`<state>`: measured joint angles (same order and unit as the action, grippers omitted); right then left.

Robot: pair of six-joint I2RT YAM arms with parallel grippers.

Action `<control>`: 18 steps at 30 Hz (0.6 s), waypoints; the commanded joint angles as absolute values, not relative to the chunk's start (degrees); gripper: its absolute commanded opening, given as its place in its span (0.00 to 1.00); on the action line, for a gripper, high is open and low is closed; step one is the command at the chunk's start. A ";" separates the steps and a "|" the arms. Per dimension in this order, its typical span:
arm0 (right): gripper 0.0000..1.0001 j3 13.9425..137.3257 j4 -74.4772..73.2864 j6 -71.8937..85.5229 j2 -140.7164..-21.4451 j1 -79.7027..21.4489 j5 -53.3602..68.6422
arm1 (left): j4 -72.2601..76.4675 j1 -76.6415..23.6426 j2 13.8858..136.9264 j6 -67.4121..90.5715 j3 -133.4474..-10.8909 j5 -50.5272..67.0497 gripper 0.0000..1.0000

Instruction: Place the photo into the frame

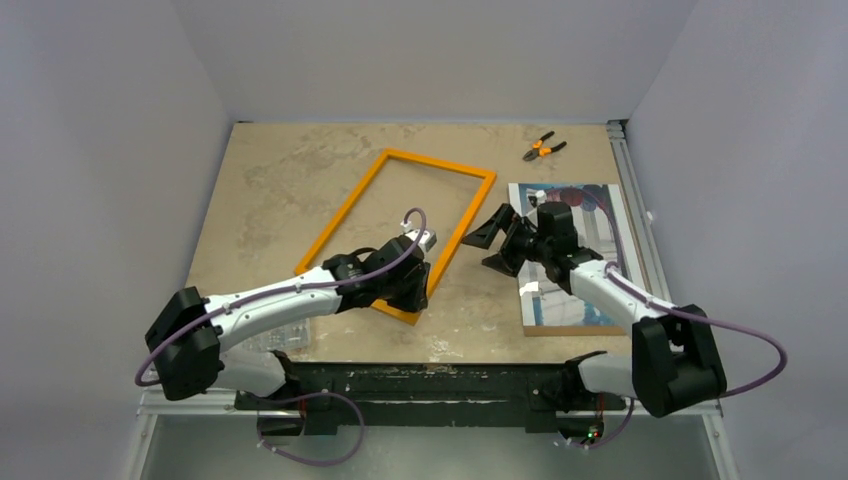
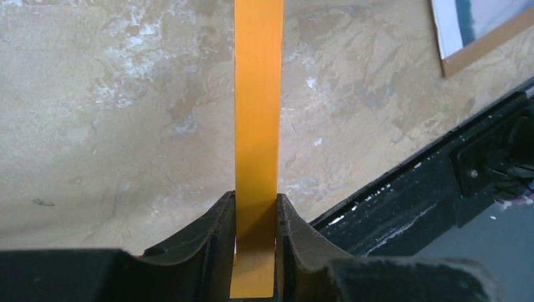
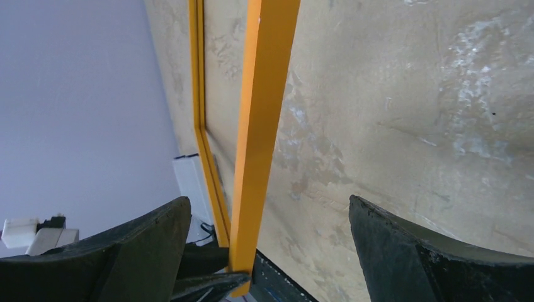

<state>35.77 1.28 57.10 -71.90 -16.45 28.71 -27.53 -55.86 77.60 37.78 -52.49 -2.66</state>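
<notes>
Left gripper [image 2: 255, 202] is clamped on the frame [image 2: 258, 94]. Both fingers are pressed flat on either side of one thin orange rail, and the rail runs straight up the middle of the left wrist view. From above, that grip [image 1: 412, 292] sits at the frame's near corner, lower centre of the shot. The corner is lifted off the table [image 1: 270, 190].

Right gripper [image 3: 267, 214] is spread wide with nothing in it. A frame rail [image 3: 264, 94] passes up between its fingers, closer to the left one, and neither finger looks to be on it. In the top view this gripper [image 1: 487, 246] hangs just right of the frame's right long side.

Room-wise, there's plenty of bare table left of the frame [image 1: 440, 160] and inside it, plus a narrower strip between it and the photo [image 1: 580, 198]. The near corner is close to the black base bar [image 1: 430, 378] along the bottom.

The frame is a skinny bright orange rectangle, angled so its far end leans to the right. The photo lies flat at centre right, near the table's right edge and close to the frame. It shows blue-white tones with dark red blobs, and the right arm covers part of it. It sits on a brown board [image 1: 560, 330] that peeks out at the bottom. Pliers [image 1: 543, 148] lie at upper right.
</notes>
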 commanded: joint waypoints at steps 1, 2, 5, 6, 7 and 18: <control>0.94 35.96 9.03 61.10 -75.48 -18.46 30.68 | -23.97 -57.40 72.51 40.16 -51.33 0.35 0.00; 0.94 36.05 9.50 61.49 -76.18 -19.05 30.44 | -23.59 -57.66 71.76 40.49 -50.95 1.40 0.00; 0.93 35.88 12.61 63.24 -77.97 -20.40 30.64 | -22.38 -58.32 69.83 40.99 -49.82 2.29 0.00; 0.93 35.67 14.13 64.08 -78.42 -20.59 30.97 | -22.37 -58.55 69.54 41.10 -49.71 2.42 0.00; 0.92 35.48 15.93 64.94 -78.79 -20.79 31.29 | -22.47 -58.72 69.26 41.17 -49.60 2.52 0.00; 0.70 38.47 17.51 67.85 -80.83 -20.70 30.44 | -23.16 -60.29 64.05 42.44 -46.68 2.10 0.00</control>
